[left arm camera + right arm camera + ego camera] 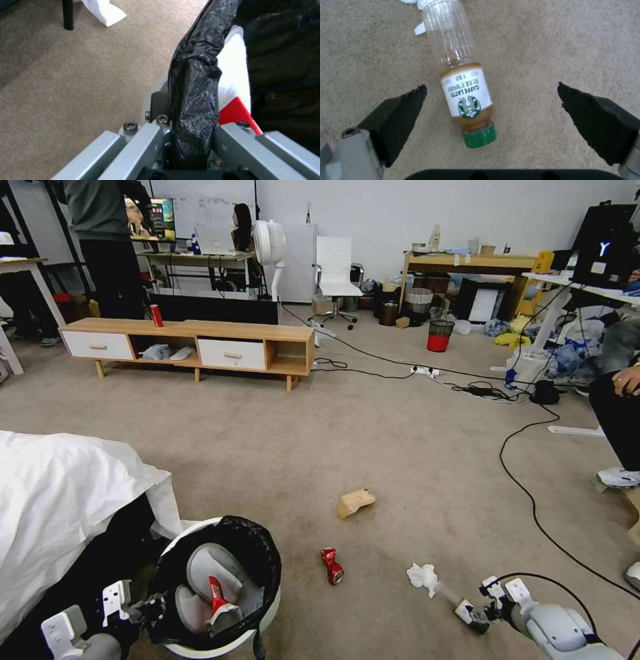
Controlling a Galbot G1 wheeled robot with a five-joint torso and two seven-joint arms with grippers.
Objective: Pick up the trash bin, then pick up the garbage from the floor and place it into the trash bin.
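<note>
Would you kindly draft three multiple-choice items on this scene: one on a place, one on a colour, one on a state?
1. Where does the crushed red can lie?
A. On the carpet between the trash bin and the white tissue
B. On the wooden cabinet
C. Inside the trash bin

2. What colour is the cap of the bottle under the right pincer?
A. Blue
B. Green
C. White

3. How is the left pincer set?
A. Open above the carpet
B. Shut on the paper bag
C. Shut on the rim of the trash bin

Answers:
1. A: the head view shows it on the floor, the trash bin to one side and the white tissue to the other.
2. B: the right wrist view shows a green cap.
3. C: its fingers clamp the black-lined rim, while the right pincer stands open over the bottle.
</note>
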